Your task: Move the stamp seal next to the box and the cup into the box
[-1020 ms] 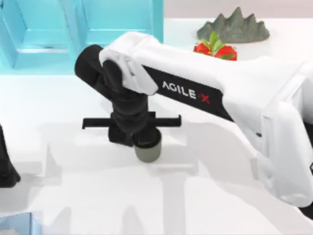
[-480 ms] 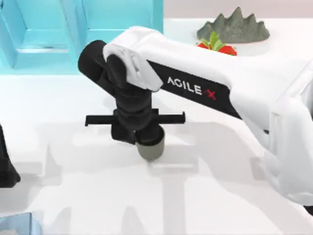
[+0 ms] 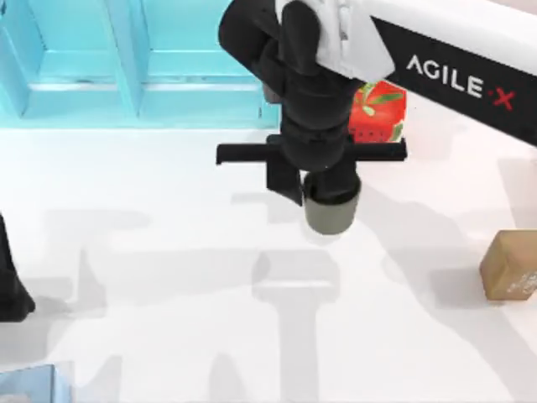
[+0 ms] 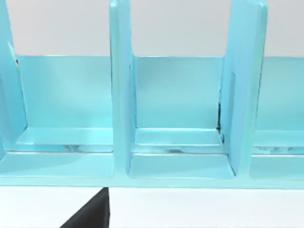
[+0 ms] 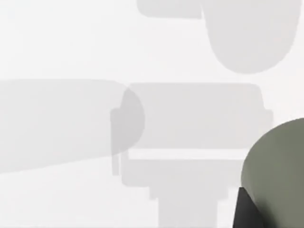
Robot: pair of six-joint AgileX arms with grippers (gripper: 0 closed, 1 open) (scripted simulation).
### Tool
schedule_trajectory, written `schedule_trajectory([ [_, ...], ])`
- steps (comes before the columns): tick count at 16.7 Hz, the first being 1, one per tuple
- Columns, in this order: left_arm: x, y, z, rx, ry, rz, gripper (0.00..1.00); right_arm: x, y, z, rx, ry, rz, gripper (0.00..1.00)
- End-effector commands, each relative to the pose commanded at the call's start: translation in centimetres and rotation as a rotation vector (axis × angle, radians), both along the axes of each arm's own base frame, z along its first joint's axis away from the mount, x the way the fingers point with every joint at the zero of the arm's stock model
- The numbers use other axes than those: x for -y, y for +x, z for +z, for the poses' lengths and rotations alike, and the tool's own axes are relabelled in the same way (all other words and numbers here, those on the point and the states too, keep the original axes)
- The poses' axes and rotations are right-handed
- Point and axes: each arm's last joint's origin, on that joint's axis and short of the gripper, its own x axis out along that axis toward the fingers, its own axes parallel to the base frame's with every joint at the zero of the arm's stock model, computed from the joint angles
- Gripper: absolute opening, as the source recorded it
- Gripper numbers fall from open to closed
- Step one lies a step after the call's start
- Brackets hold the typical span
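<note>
The right gripper, upper centre of the top view, is clamped on the cup, held above the table. The stamp seal sits at the right edge. To finish well, keep the cup upright and clear the wall of the box, upper left; the left gripper is parked at the left edge.

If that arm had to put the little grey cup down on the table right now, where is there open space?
The widest bare patch of table lies below the cup, between the parked left arm and the stamp seal. It is crowded along the top, where the blue box, the right gripper holding the cup and the red pot sit close together.
</note>
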Motion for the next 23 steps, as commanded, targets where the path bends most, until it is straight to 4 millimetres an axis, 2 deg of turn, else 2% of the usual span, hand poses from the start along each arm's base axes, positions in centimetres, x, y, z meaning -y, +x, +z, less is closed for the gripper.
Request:
schedule_trajectory([
  [3, 0.0, 0.0, 0.0, 0.0, 0.0, 0.0, 1.0, 1.5, -0.3, 1.3, 0.001, 0.0, -0.001, 0.0],
  [8, 0.0, 0.0, 0.0, 0.0, 0.0, 0.0, 1.0, 1.3, -0.3, 1.3, 0.003, 0.0, 0.003, 0.0],
  [11, 0.0, 0.0, 0.0, 0.0, 0.0, 0.0, 1.0, 3.7, 0.5, 1.6, 0.0, -0.003, 0.008, 0.0],
  [14, 0.0, 0.0, 0.0, 0.0, 0.0, 0.0, 1.0, 9.2, 2.0, 2.0, -0.008, -0.011, 0.015, 0.0],
  [17, 0.0, 0.0, 0.0, 0.0, 0.0, 0.0, 1.0, 16.8, 2.6, 2.4, -0.021, -0.021, 0.017, 0.0],
  [20, 0.0, 0.0, 0.0, 0.0, 0.0, 0.0, 1.0, 24.7, 1.3, 2.5, -0.038, -0.021, 0.014, 0.0],
  [23, 0.0, 0.0, 0.0, 0.0, 0.0, 0.0, 1.0, 31.6, -1.8, 2.3, -0.048, -0.006, 0.01, 0.0],
])
